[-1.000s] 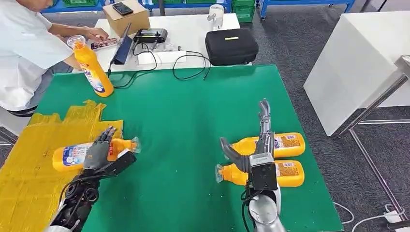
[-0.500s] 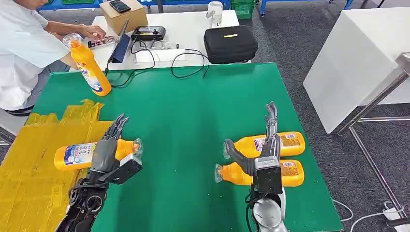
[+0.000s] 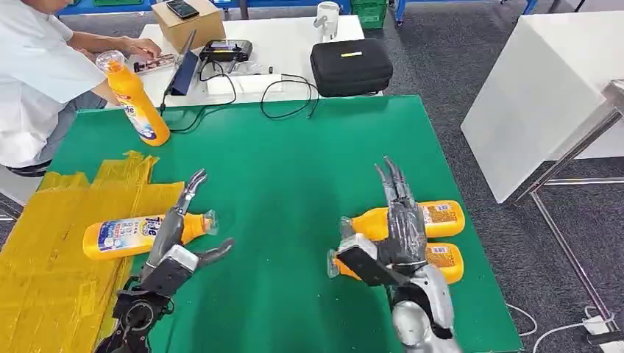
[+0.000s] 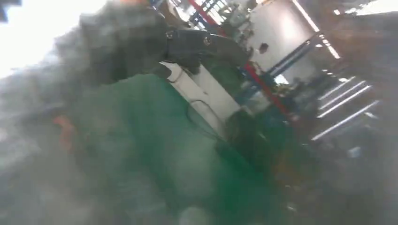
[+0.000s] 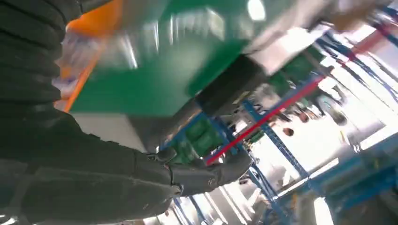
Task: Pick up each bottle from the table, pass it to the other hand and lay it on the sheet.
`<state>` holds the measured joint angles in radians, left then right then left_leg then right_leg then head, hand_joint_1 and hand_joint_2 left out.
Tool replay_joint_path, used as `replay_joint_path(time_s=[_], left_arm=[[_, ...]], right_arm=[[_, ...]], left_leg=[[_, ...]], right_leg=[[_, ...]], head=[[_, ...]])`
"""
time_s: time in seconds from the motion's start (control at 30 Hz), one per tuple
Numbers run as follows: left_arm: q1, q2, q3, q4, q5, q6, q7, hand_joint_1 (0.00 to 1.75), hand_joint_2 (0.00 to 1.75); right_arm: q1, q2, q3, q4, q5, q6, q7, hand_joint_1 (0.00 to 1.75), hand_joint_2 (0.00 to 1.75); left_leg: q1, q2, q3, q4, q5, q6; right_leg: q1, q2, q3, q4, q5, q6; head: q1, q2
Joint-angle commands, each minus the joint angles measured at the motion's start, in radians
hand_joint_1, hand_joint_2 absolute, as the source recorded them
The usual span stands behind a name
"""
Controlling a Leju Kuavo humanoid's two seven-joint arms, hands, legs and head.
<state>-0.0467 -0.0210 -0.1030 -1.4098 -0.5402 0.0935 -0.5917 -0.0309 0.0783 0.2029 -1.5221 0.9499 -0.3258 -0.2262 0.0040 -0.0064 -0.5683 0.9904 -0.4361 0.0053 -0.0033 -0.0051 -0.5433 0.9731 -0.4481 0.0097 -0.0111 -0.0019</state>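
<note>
Where the right robot hand hovers, two bottles partly hidden.

A person in a white shirt sits at the far left. Behind the green tabletop, a white table carries a black case, cardboard box, cables and a mug.

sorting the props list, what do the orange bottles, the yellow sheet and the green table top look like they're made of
Orange bottles: likely glossy plastic, with a clear cap, printed label and soft highlights.
Yellow sheet: looks like thin plastic film or taped strips, since it is shiny, wrinkled and ragged at the edge.
Green table top: seems a smooth plastic or rubber-like mat, flat in colour with a soft sheen; the exact material is unclear.
</note>
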Motion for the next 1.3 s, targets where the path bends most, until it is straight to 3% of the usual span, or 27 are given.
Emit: replay_joint_path(time_s=[0.03,0.1,0.27,0.47,1.2,1.3], left_arm=[[0.004,-0.035,-0.011,-0.041,0.032,-0.051,-0.014,0.0,1.75],[-0.011,-0.042,-0.014,-0.002,0.036,-0.052,-0.016,0.0,1.75],[-0.034,-0.054,-0.023,0.055,0.056,-0.056,-0.033,0.0,1.75],[-0.056,-0.056,-0.024,0.104,0.079,-0.059,-0.045,0.0,1.75],[-0.08,-0.053,-0.038,0.153,0.096,-0.056,-0.056,0.0,1.75],[-0.098,-0.048,-0.052,0.175,0.11,-0.059,-0.061,0.0,1.75]], right_arm=[[-0.176,-0.307,0.015,0.191,0.049,0.16,0.021,0.0,1.75],[-0.259,-0.383,0.001,0.278,0.028,0.22,-0.014,0.0,1.75],[-0.415,-0.46,0.023,0.458,0.01,0.32,-0.059,0.0,1.75],[-0.514,-0.495,0.071,0.642,-0.012,0.356,-0.091,0.0,1.75],[-0.511,-0.535,0.128,0.724,-0.088,0.398,-0.158,0.0,1.75],[-0.468,-0.565,0.189,0.719,-0.138,0.444,-0.215,0.0,1.75]], left_leg=[[0.001,0.0,0.0,0.002,0.0,0.001],[0.0,0.001,0.0,0.001,0.0,0.001],[-0.001,0.001,-0.001,0.002,0.001,0.002],[0.0,0.0,-0.001,0.003,0.002,0.002],[0.0,0.0,-0.002,0.003,0.001,0.002],[0.0,-0.002,-0.001,0.003,0.001,0.002]], right_leg=[[0.001,0.0,0.001,-0.002,0.001,0.002],[0.0,0.0,0.001,-0.001,0.002,0.002],[-0.001,0.002,0.0,0.0,0.003,0.004],[-0.001,0.0,0.0,-0.001,0.004,0.005],[-0.001,0.001,-0.001,0.0,0.004,0.005],[0.0,-0.001,0.0,-0.001,0.003,0.005]], head=[[0.0,0.0],[-0.001,0.0],[-0.001,0.0],[-0.001,0.0],[-0.001,0.0],[-0.001,0.0]])
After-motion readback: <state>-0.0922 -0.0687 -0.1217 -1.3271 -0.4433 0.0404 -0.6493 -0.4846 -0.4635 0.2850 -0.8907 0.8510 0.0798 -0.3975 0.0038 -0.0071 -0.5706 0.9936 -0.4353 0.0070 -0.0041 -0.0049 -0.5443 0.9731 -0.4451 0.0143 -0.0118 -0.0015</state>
